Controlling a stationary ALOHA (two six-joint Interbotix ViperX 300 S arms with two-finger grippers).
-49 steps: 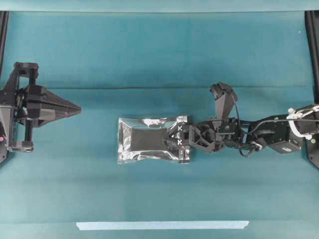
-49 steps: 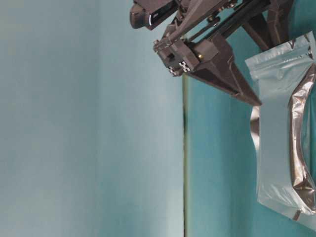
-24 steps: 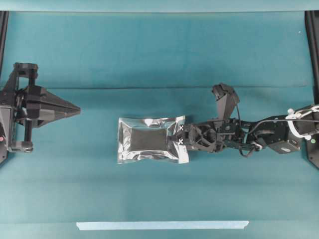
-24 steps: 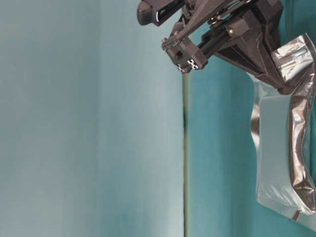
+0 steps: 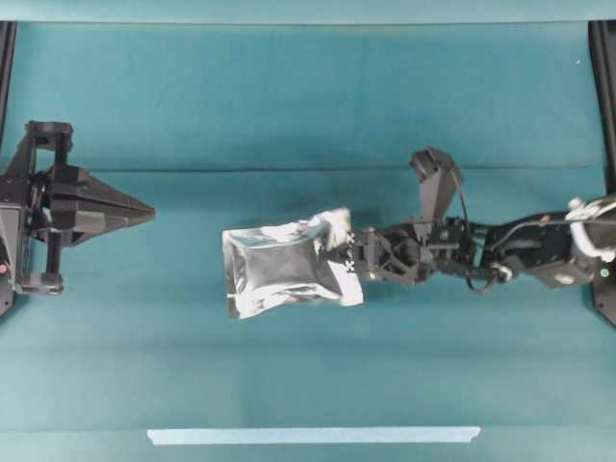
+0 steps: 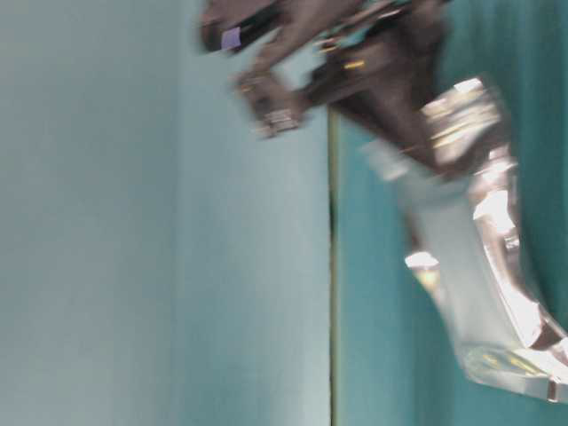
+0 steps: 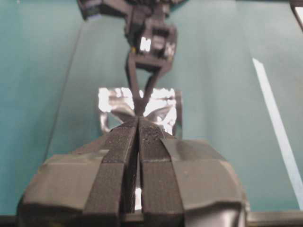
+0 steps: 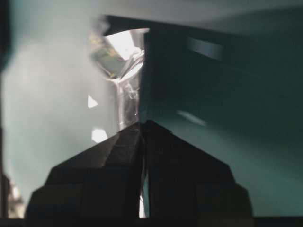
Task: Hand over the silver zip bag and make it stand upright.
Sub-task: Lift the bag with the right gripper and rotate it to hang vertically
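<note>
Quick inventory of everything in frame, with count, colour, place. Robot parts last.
silver zip bag: one, shiny silver with a darker grey centre, mid-table, its right end pinched and tilted up.
tape strip: one, pale, flat along the near edge of the table.
table: one, teal cloth cover, under everything.
frame posts: two, black, at the left and right edges of the overhead view.
left gripper: one, black, shut, at the left side, apart from the bag.
right gripper: one, black, shut on the bag's right end.
</note>
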